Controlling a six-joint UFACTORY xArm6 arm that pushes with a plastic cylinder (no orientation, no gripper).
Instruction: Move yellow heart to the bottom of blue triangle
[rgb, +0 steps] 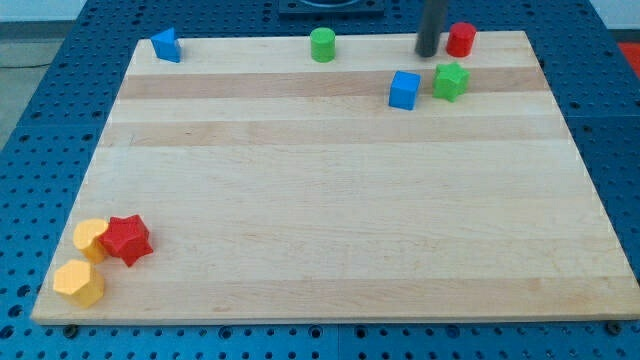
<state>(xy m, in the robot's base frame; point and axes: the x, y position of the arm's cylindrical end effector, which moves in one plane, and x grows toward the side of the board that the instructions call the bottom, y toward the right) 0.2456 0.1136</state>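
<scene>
Wooden board (330, 200), blue perforated table (60, 90)

Pale, smooth, matt wood-grain surface (330, 200), plastic-looking blocks, dark matt rod, my tip (427, 53), blue perforated base (60, 100)

I see 1 wooden board (330, 200) carrying 8 blocks: blue triangle (166, 45), green cylinder (322, 45), red cylinder (460, 39), blue cube (404, 90), green star (450, 81), yellow heart (89, 238) touching red star (126, 239), yellow hexagon (79, 283).

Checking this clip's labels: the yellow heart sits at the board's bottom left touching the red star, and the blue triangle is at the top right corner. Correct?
Not quite. The camera view shows the blue triangle at the board's top left corner, not the top right. The rest holds: the yellow heart sits at the bottom left, touching the red star.
</scene>
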